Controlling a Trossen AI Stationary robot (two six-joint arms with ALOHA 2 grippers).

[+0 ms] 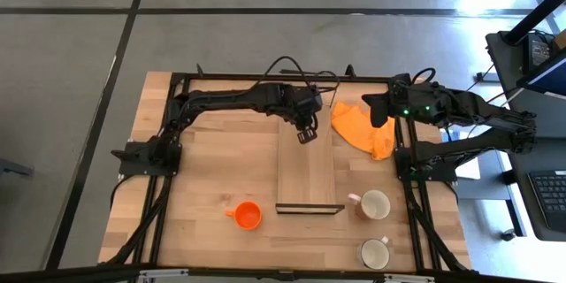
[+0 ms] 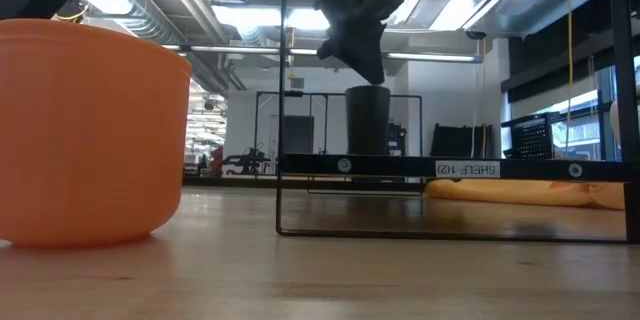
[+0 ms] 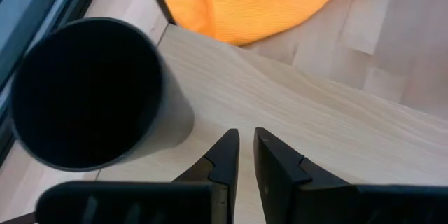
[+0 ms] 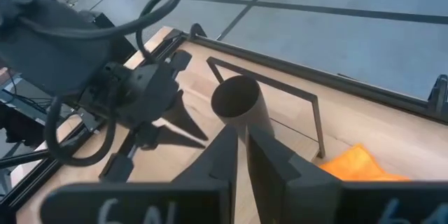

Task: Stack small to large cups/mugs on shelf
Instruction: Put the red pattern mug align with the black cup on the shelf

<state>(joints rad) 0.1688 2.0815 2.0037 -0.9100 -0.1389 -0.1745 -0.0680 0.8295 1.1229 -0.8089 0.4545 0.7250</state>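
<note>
Black handleless tumbler [image 3: 87, 94] upright at far end of long light-wood shelf board in black metal frame [image 1: 307, 177], about midway across its width. Left gripper [image 3: 245, 150] just beside tumbler above board, fingers nearly together, empty. Right gripper [image 4: 241, 143] raised over crumpled orange cloth [image 1: 363, 128], fingers close together, empty. Orange cup [image 1: 247, 215] left of shelf's near end; two white mugs [image 1: 374, 204] near table's near right corner.

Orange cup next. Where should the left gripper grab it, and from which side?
The orange cup stands upright, mouth open, on the table near the shelf's front end, handle stub toward the left arm's side. Probably best: left gripper descends from above, pinching the rim wall on the side away from the handle, one finger inside.
</note>
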